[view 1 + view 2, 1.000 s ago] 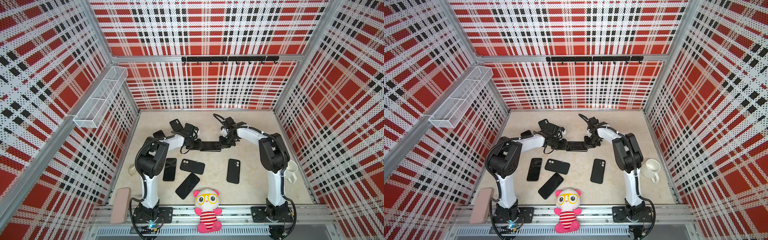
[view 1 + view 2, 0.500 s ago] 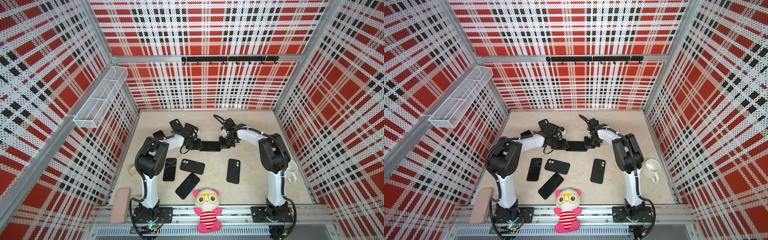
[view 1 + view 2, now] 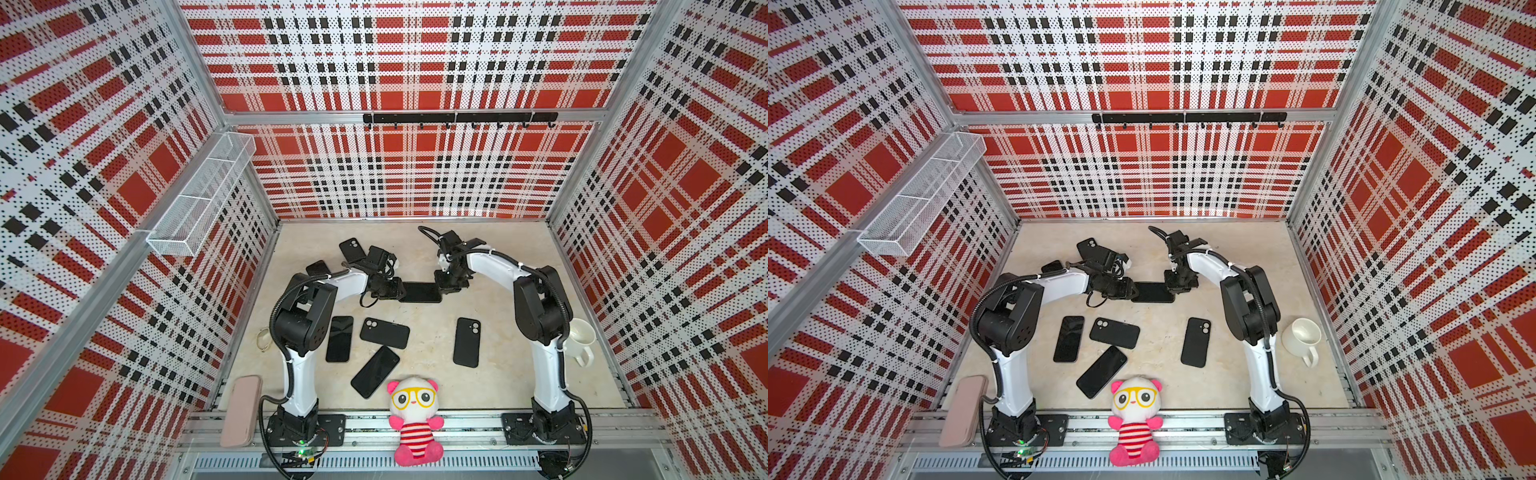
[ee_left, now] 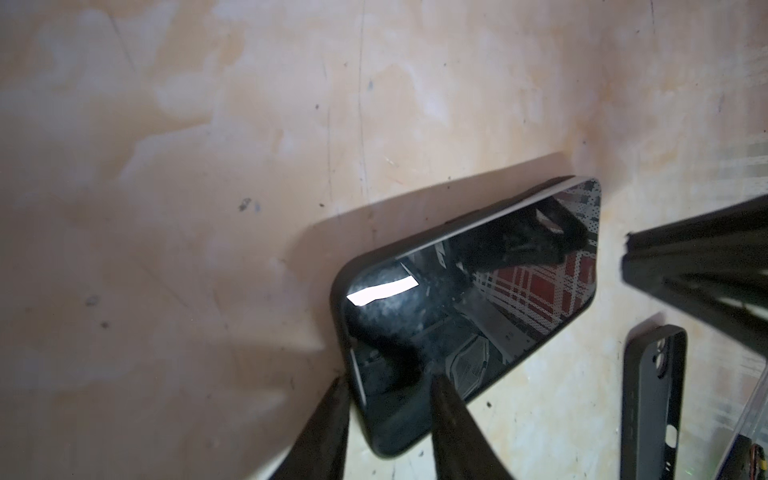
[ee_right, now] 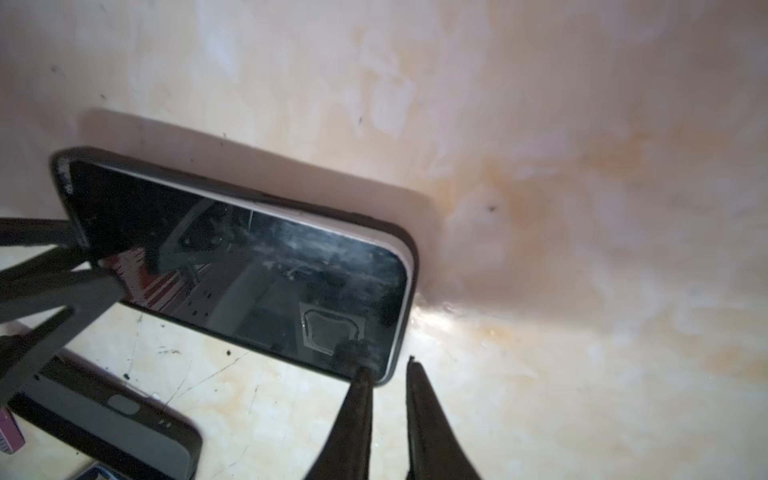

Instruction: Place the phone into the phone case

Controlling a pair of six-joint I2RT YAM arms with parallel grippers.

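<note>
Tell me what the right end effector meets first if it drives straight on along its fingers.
Most likely the cased phone: the right end effector points at its near corner, one fingertip over the screen, the other just off the end. Whether it touches is unclear.

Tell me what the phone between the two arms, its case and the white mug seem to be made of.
Phone: glossy glass front, since it mirrors the plaid wall. Case: matte black, probably soft plastic or rubber; its rim shows no reflections. Mug: smooth white, likely ceramic, perhaps plastic.
</note>
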